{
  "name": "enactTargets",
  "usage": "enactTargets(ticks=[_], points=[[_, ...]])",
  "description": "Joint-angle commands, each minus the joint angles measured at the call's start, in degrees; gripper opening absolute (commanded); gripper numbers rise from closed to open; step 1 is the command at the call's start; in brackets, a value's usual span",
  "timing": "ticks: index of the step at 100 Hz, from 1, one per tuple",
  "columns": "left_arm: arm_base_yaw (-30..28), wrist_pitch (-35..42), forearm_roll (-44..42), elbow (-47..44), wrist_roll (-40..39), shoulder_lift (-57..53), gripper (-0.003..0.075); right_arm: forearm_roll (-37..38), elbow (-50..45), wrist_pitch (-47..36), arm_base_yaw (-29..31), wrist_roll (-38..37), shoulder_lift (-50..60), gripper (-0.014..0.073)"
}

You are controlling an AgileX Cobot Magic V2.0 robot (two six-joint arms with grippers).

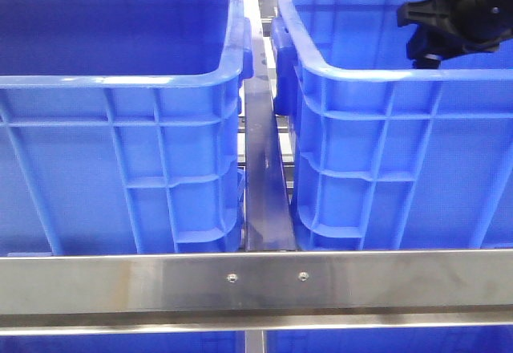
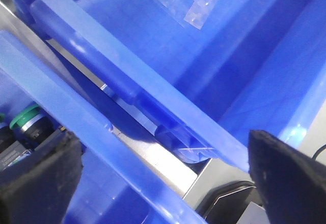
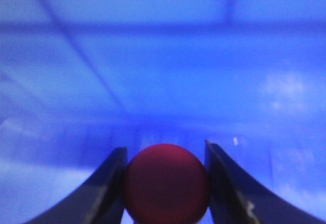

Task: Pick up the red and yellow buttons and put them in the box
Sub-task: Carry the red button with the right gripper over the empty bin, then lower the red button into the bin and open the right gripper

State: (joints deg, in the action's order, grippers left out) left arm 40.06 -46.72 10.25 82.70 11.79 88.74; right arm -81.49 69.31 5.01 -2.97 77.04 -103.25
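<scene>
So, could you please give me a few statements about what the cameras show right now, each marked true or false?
1. The right gripper holds a red button between its fingers. True.
2. The left gripper grips a yellow button. False: it is open and holds nothing.
3. Two blue crates stand side by side behind a metal rail. True.
4. The left wrist view shows a green-capped button. True.
5. The crates are red. False: they are blue.

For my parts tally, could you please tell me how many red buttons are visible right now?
1: the red button sits clamped in the right end effector, inside a blue crate. Others may be hidden behind crate walls.
</scene>
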Motion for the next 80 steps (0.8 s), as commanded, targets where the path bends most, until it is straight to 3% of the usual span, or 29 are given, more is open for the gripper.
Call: enactTargets(ticks=[1,64,80], points=[[0.51,3.32,1.33,1.83,-0.26,-2.29,0.0621,-0.86,3.59,-0.05,-0.14,0.7,2.0,0.0236],[0.51,3.32,1.33,1.83,-0.26,-2.29,0.0621,-0.86,7.32,2.01,-0.14,0.7,-4.11,0.0245],[0.51,3.32,1.33,1.83,-0.26,-2.29,0.0621,-0.86,7.32,3.14,-0.14,0.7,-4.11,0.0407]])
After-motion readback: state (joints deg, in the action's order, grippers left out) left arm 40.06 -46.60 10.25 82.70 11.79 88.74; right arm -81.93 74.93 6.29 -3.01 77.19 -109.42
